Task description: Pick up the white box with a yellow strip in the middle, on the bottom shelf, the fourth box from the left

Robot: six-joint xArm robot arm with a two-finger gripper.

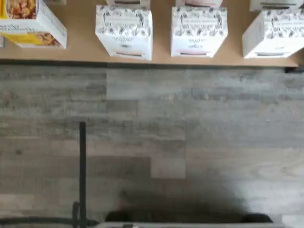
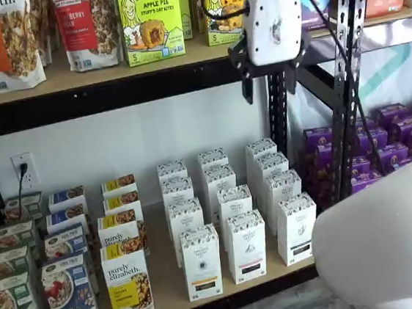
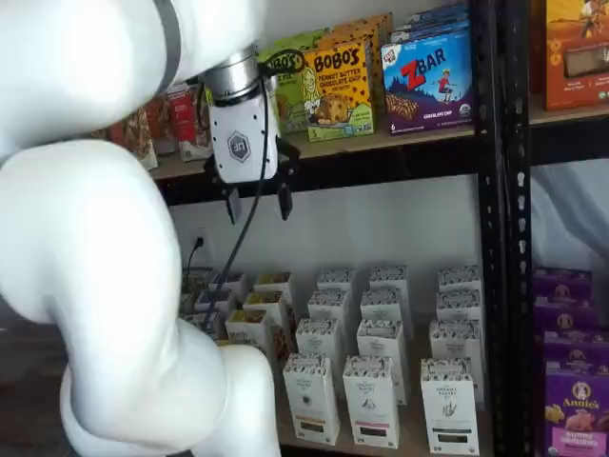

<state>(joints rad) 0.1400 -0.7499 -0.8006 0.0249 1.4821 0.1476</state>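
Observation:
The white box (image 2: 201,262) with a pale yellow band stands at the front of the bottom shelf (image 2: 163,277), just right of the purely elizabeth boxes (image 2: 128,284). It also shows in a shelf view (image 3: 311,398) and in the wrist view (image 1: 124,32), near the board's (image 1: 80,42) front edge. My gripper (image 3: 258,203) hangs high above it, level with the upper shelf's front rail, in both shelf views (image 2: 267,81). Its two black fingers stand apart with a plain gap and nothing between them.
White cartons with pink or black bands (image 2: 247,247) (image 2: 296,230) stand to the box's right, with more rows behind. Bobo's boxes (image 2: 150,21) and granola bags fill the upper shelf. A black rack post (image 2: 346,81) and purple boxes (image 2: 400,141) are at the right. Grey plank floor (image 1: 152,142) lies before the shelf.

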